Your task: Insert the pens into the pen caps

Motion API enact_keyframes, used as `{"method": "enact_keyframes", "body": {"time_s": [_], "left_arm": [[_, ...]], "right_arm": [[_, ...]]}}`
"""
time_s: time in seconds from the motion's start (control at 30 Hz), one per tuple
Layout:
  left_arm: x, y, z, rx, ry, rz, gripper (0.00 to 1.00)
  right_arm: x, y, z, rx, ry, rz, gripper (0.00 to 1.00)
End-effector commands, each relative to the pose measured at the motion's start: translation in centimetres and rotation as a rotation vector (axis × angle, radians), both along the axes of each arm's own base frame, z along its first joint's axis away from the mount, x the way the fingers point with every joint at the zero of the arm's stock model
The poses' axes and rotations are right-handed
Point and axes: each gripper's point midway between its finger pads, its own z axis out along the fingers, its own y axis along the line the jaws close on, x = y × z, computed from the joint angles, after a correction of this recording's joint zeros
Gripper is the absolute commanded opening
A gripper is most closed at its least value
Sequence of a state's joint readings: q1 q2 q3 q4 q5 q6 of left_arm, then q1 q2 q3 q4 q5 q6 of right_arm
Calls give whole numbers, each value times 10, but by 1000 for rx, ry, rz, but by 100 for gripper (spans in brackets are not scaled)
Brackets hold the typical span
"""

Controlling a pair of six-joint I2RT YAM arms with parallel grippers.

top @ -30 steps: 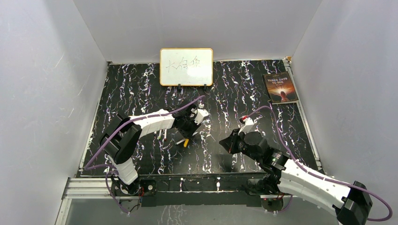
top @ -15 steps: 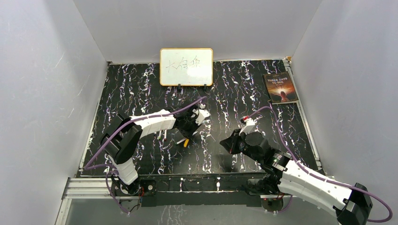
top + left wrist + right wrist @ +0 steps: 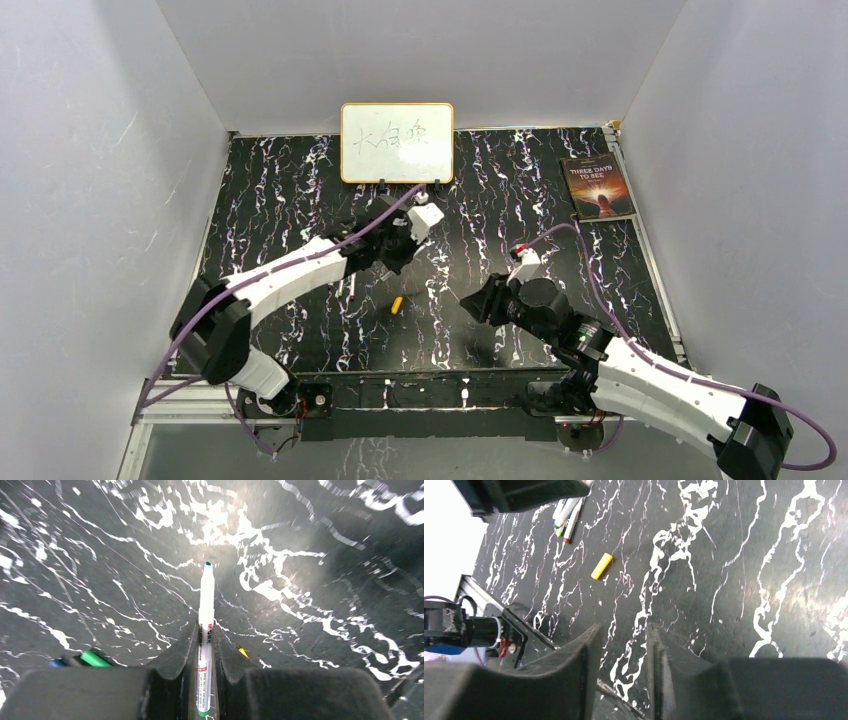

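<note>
My left end effector (image 3: 205,632) is closed tight on one pen (image 3: 206,600). Its whitish barrel runs straight out between the fingers and its green tip points away over the counter (image 3: 300,200), clear of the surface. My right end effector (image 3: 624,627) holds nothing: its two fingers stand a modest way apart and I see bare marbled counter through the gap. It hovers right of centre, on the near half. One yellow cap (image 3: 601,566) lies alone on the counter between my two arms, somewhat nearer the left one. Left of it and a little farther off, a cluster of loose pens (image 3: 568,517) lies close together. I count about three there, though they overlap and my left arm cuts off their far ends. From my left wrist I also make out one green cap (image 3: 92,658) and one blue cap (image 3: 56,663) side by side at the frame's lower left. Something dark sits between them that I cannot identify. One whiteboard (image 3: 397,142) stands at the far edge and one book (image 3: 598,187) lies at the far right.
</note>
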State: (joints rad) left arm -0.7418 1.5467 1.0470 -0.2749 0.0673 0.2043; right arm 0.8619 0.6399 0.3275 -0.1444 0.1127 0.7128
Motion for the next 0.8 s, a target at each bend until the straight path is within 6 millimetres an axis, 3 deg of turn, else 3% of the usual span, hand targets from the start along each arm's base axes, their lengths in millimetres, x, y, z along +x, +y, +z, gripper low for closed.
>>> {"method": "enact_keyframes", "body": {"time_s": [0.0,0.07,0.17,0.43,0.77], "left_arm": [[-1,-15,58,-183,-99,2,0],[-8,-22,73,-250,-107,0,0],[-22,-36,92,-346,-127,-5,0],[-43,-57,103,-488,-112,-3,0],[-49,-61,132,-570,-161,-15,0]], "right_arm": [[20,20,63,154,-113,-19,46],[26,27,69,176,-115,-24,54],[38,33,86,222,-143,-58,55],[66,41,149,312,-271,-134,50],[73,46,149,293,-268,-148,48]]}}
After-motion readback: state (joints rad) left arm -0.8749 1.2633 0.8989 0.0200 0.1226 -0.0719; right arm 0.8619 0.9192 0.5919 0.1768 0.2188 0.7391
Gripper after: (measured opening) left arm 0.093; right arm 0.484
